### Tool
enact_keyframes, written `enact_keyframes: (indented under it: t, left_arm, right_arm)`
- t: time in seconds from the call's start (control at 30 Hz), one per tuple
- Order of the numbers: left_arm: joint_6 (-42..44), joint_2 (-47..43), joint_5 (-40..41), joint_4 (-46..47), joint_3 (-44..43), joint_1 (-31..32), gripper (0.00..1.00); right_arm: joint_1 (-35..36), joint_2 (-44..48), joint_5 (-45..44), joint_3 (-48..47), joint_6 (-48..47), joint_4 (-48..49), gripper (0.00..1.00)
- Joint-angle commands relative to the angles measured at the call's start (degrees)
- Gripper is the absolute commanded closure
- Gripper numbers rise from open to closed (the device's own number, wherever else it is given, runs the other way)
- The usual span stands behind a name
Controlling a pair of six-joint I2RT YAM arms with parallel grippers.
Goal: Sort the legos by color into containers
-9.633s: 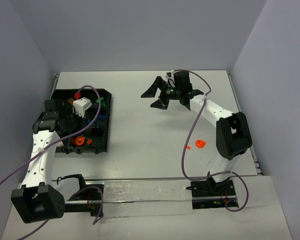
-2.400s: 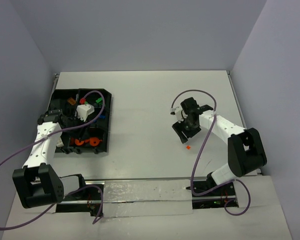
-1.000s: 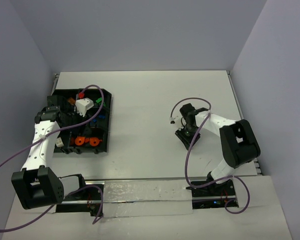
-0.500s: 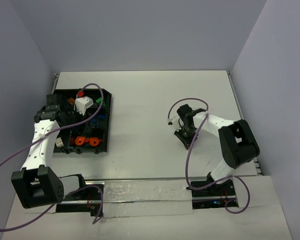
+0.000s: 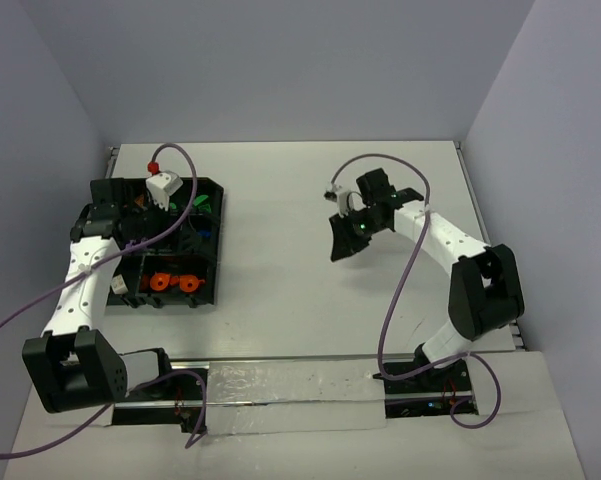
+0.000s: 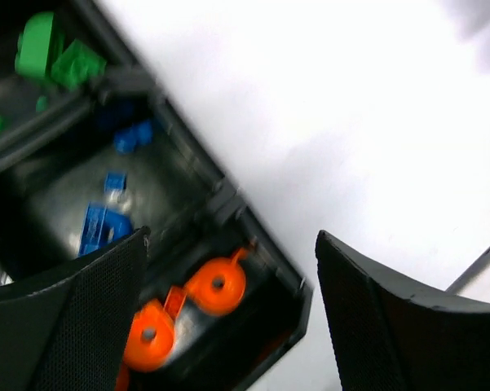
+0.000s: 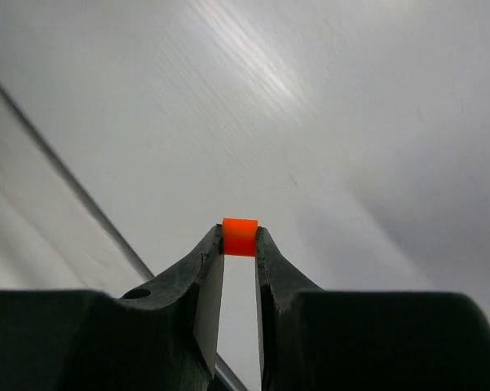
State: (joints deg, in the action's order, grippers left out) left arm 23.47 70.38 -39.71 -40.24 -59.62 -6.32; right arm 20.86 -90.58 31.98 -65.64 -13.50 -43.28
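Note:
The black containers tray (image 5: 212, 190) lies at the table's left, and my left arm reaches over it. In the left wrist view my left gripper (image 6: 228, 318) stands open and empty above the tray's corner (image 6: 297, 293). Two round orange legos (image 6: 216, 285) lie in that compartment. Blue legos (image 6: 102, 228) and green legos (image 6: 53, 53) lie in compartments farther on. My right gripper (image 5: 340, 245) hangs over the table's middle right, well away from the tray. Its jaws are shut on a small orange brick (image 7: 240, 236), pinched between the fingertips.
The white table (image 5: 280, 290) runs between the tray and the right arm. Purple cables (image 5: 400, 290) loop off both arms. Grey walls close in the back and both sides.
My right gripper has risen from the table and moved toward the back with the orange brick. My left gripper has opened wider and shifted toward the tray's far end.

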Motion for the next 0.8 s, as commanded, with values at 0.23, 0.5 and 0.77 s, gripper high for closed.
enact_keyframes:
  t: [0.23, 0.5, 0.77]
  left_arm:
    - [-11.27, -12.30, -6.54, 35.75, 13.92, 19.56, 0.14]
    - [-12.03, -16.27, -6.74, 47.09, 19.91, 30.11, 0.16]
    - [-13.07, -17.47, -3.97, 55.56, 22.36, 35.33, 0.22]
  right_arm:
    - [2.32, -5.30, 41.60, -4.20, 33.27, 32.58, 1.00]
    - [5.84, -6.04, 47.28, 5.59, 71.57, 78.58, 1.00]
    - [8.52, -7.84, 48.17, 6.23, 84.35, 94.62, 1.00]
